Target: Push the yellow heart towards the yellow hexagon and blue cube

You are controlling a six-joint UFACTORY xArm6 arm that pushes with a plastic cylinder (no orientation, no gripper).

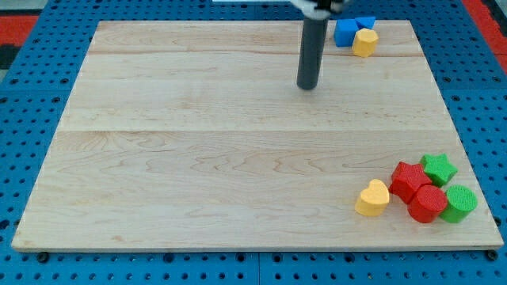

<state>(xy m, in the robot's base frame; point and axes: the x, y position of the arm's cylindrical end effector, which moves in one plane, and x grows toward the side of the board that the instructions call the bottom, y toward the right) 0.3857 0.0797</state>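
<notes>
The yellow heart [372, 198] lies near the board's bottom right corner, at the left end of a cluster of red and green blocks. The yellow hexagon [365, 43] sits at the view's top right, touching a blue cube [345, 32], with a second blue block [366, 23] just behind it. My tip [306, 86] rests on the board at the view's top centre, left of and a little below the blue cube, far above and left of the yellow heart. It touches no block.
Right of the yellow heart are a red block [409, 180], a red cylinder [428, 203], a green star [439, 169] and a green cylinder [458, 203], packed together. The wooden board [198, 158] lies on a blue pegboard.
</notes>
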